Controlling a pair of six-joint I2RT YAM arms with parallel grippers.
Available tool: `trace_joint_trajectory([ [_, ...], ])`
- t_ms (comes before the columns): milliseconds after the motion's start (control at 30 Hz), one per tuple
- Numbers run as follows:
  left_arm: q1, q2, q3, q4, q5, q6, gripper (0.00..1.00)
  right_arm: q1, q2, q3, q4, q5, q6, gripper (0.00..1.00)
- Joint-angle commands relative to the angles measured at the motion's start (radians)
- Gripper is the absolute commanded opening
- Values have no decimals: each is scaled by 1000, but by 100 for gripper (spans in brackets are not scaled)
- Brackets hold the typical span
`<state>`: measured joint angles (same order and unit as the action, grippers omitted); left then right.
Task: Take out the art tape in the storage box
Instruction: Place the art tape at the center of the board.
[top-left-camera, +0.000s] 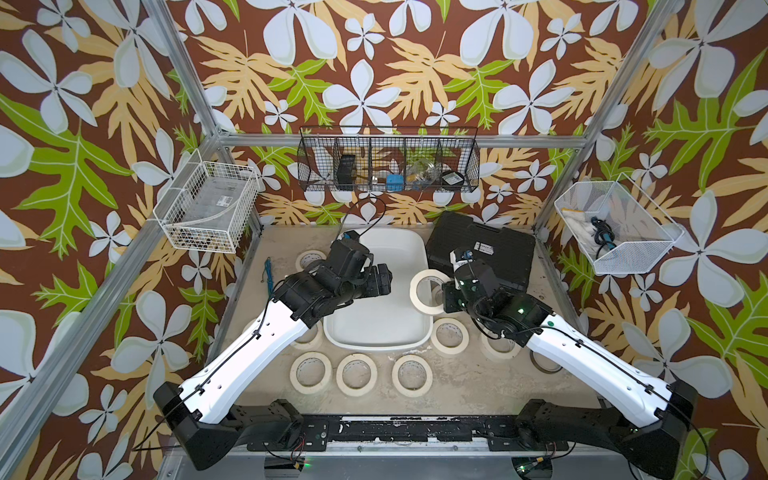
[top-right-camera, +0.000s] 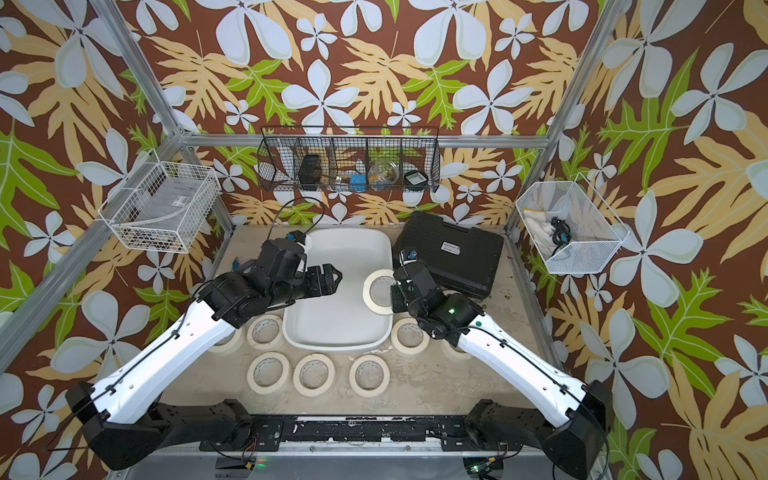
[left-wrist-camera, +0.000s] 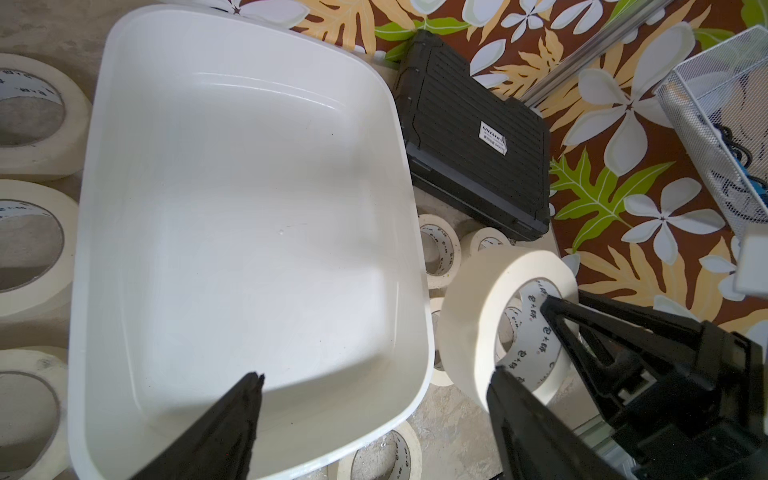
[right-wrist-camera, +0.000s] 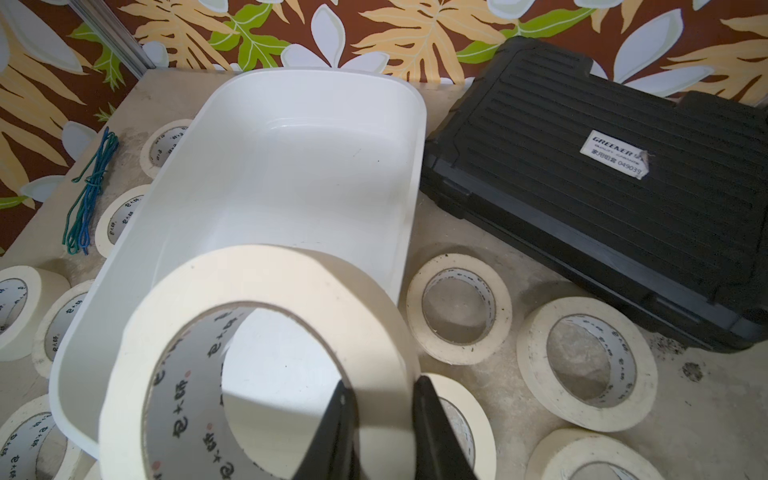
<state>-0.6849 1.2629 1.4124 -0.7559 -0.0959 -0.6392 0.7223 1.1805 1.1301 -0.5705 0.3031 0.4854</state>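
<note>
At the right rim of the storage box (top-left-camera: 376, 320) (right-wrist-camera: 291, 166), the right gripper (right-wrist-camera: 382, 386) has hold of one art tape roll (top-left-camera: 417, 291) (top-right-camera: 369, 291) (right-wrist-camera: 257, 270). It pinches the roll's wall, with one finger inside the printed core and one on the outer face. The roll hangs tilted, off the counter (top-left-camera: 457, 386); in both top views it overlaps the box's right edge.

The left gripper (left-wrist-camera: 374, 378) (top-right-camera: 332, 276) hovers over the box from the left side. Its fingers (left-wrist-camera: 245, 399) are spread wide apart with nothing between them, and in the left wrist view one fingertip stands just beside the raised roll.

More rolls of art tape (top-left-camera: 356, 374) (top-right-camera: 269, 370) lie flat on the counter all around the box. Three sit in a row along its near side, others are at its right and left sides, and some are partly hidden under the arms.

A black ribbed case (top-left-camera: 511, 266) (right-wrist-camera: 582, 216) with a small white label sits behind and to the right of the box, just beside it. A blue-green cord (right-wrist-camera: 89, 195) lies near the counter's left edge.
</note>
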Motion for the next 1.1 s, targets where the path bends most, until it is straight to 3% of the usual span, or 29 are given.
trace_joint_trajectory([
  [0, 14, -7, -15, 31, 16, 31, 90, -13, -56, -44, -44, -12, 15, 0],
  [567, 18, 56, -56, 67, 55, 58, 90, -78, -386, -440, -158, -75, 310, 0],
  [767, 18, 66, -70, 72, 60, 57, 89, -78, -410, -551, -113, -103, 382, 0],
  [1067, 19, 85, -67, 73, 65, 63, 89, -78, -430, -622, -85, -221, 383, 0],
])
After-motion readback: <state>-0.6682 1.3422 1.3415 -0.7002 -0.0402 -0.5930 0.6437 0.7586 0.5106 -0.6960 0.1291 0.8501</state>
